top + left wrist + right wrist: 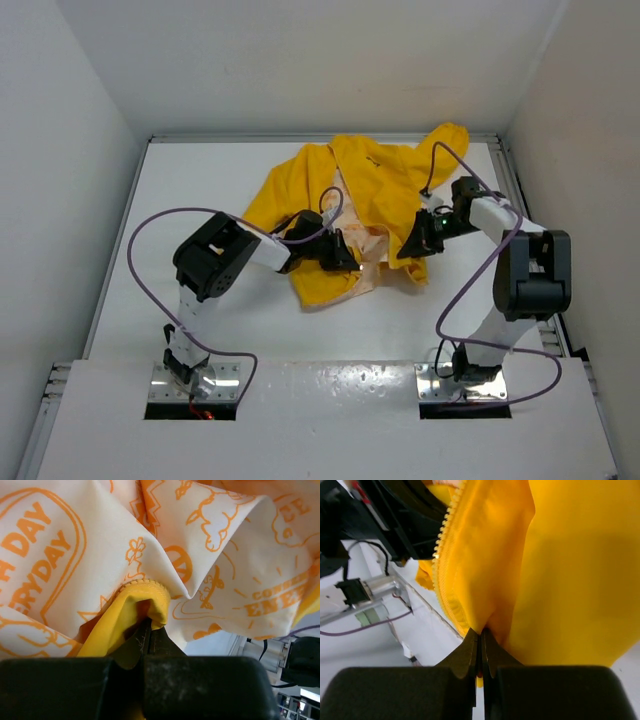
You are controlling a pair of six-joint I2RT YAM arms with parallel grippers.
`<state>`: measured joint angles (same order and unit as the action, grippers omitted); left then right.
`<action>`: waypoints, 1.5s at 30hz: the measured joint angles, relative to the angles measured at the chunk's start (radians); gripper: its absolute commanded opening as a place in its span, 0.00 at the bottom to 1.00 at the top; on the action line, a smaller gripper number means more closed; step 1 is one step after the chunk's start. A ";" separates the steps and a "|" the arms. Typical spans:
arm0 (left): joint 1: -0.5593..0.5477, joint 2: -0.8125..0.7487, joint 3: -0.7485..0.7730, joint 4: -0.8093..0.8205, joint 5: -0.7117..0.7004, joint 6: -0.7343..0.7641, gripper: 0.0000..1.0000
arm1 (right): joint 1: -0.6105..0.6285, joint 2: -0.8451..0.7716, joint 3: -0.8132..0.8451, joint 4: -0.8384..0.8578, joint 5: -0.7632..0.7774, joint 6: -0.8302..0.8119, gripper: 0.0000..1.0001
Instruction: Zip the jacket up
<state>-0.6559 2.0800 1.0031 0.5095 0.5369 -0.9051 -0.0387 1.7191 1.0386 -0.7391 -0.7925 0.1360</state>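
Note:
The yellow jacket [330, 195] lies open in the middle of the table, its pale orange-printed lining [372, 262] showing at the lower front. My left gripper [345, 255] is shut on the left front edge; in the left wrist view the jaws pinch a yellow hem with zipper teeth [145, 586], lining [215, 545] bunched above. My right gripper [418, 243] is shut on the right front edge; the right wrist view shows yellow fabric [560, 580] pinched between the fingers, beside the zipper teeth [445, 580]. No zipper slider shows.
White walls enclose the table on three sides, with a raised rim [515, 180] along the right. Purple cables [160, 225] loop from both arms. The arm bases [195, 380] sit at the near edge.

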 measured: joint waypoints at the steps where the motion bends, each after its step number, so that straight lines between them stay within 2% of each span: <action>1: 0.001 -0.001 0.000 -0.010 -0.009 0.000 0.00 | -0.016 0.000 0.012 -0.007 -0.005 0.000 0.00; 10: 0.016 -0.012 -0.003 -0.030 -0.077 0.002 0.00 | -0.158 0.000 0.124 -0.092 -0.025 -0.001 0.00; 20: 0.027 -0.011 0.004 -0.033 -0.105 0.002 0.00 | -0.245 0.000 0.164 -0.159 -0.079 0.005 0.00; 22: 0.027 -0.011 0.004 -0.032 -0.109 0.002 0.00 | -0.263 0.001 0.175 -0.175 -0.084 0.005 0.04; 28: 0.027 -0.011 0.004 -0.032 -0.111 0.001 0.00 | -0.330 0.009 0.259 -0.212 -0.115 0.002 0.05; 29: 0.027 -0.011 0.004 -0.033 -0.111 0.001 0.00 | -0.339 0.009 0.266 -0.213 -0.120 0.000 0.01; 31: 0.027 -0.011 0.004 -0.033 -0.112 -0.002 0.00 | -0.351 0.010 0.276 -0.220 -0.128 -0.005 0.00; 38: 0.037 -0.052 -0.016 -0.061 -0.124 0.044 0.00 | -0.320 0.006 0.274 -0.224 -0.145 -0.038 0.00; 42: 0.101 -0.133 -0.048 -0.124 -0.072 0.098 0.00 | -0.213 -0.065 0.195 -0.157 -0.156 -0.070 0.00; 45: 0.183 -0.251 -0.068 -0.166 -0.004 0.143 0.00 | -0.116 -0.148 0.121 -0.063 -0.190 -0.077 0.00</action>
<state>-0.4725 1.8294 0.9356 0.3439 0.5331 -0.7616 -0.1551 1.5707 1.1591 -0.8021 -0.9825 0.0593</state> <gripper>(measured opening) 0.010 0.009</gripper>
